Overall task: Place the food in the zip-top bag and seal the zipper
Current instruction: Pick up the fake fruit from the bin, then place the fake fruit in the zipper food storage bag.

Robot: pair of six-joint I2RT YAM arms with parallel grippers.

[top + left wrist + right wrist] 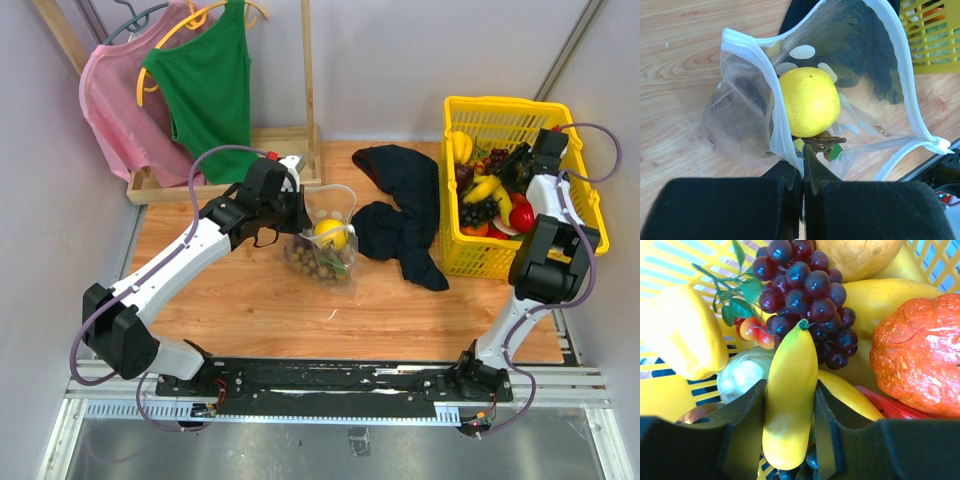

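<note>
The clear zip-top bag lies mid-table with its mouth held wide. Inside it are a yellow lemon and a tan longan cluster. My left gripper is shut on the near side of the bag's mouth, pinching the white zipper strip. My right gripper is down in the yellow basket, both fingers pressed against the sides of a yellow banana. Dark purple grapes lie just beyond the banana. An apple can be picked out among the fruit.
A dark navy cloth lies between the bag and the basket. The basket also holds an orange bumpy fruit and a yellow pepper. A wooden rack with a green top and a pink one stands back left.
</note>
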